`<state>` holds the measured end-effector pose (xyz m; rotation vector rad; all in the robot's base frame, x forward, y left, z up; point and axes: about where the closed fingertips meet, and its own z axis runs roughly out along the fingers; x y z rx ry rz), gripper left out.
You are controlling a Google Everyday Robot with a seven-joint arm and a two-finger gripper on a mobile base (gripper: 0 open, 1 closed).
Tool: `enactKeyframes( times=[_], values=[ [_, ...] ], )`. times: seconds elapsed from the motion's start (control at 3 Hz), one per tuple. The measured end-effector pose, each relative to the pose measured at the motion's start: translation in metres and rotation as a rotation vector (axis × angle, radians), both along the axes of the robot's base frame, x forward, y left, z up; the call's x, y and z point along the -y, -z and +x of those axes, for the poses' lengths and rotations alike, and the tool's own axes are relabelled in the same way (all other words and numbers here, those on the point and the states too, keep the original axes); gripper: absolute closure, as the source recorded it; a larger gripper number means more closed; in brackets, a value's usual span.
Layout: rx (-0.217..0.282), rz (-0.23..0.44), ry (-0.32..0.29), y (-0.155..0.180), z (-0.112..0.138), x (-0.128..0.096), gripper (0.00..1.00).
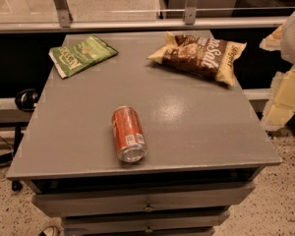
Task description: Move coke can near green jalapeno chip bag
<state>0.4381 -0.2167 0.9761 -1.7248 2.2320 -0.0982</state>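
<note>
One can, down on its side: take it across the barrel

coke can [129, 133] lies on its side near the front edge of the grey cabinet top [201, 127], a bit left of centre. Its silver top points at the front edge and its long axis runs roughly front-to-back. green jalapeno chip bag [82, 55] lies flat at the back-left corner, well apart from the can. The larger brown-and-yellow chip bag [199, 55] sits back right and is not involved.

gripper [285, 92] is off the right edge of the top, pale and partly cut off by the frame, well apart from the can. It's open.

Handling, my read:
- Thin metal: rigid enough, but it dents if squeezed hard. Full or empty, can't tell, so weight is unknown.
- Smooth round wall, so it's slick. Lying down, it likely rolls left/right if nudged.
- Come in from above at mid-barrel and close across the diameter, left-right. Skip the ends, where the rim gives poor contact.
- Use moderate force only.
- The bag looks soft and light. Set the can beside it, not on it.
</note>
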Motion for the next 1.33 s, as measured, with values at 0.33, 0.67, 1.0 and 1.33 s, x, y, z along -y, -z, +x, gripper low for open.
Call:
enactKeyframes(
  times=[0.33,0.67,1.0,1.33],
  values=[
    [0.0,0.0,0.0,0.0,0.0,0.0,0.0],
    [-0.003,0.057,0.008,0.009,0.013,-0.031,0.0],
    [-0.018,0.126,0.04,0.024,0.035,-0.089,0.0],
    [-0.042,0.193,0.116,0.039,0.051,-0.143,0.0]
  ],
)
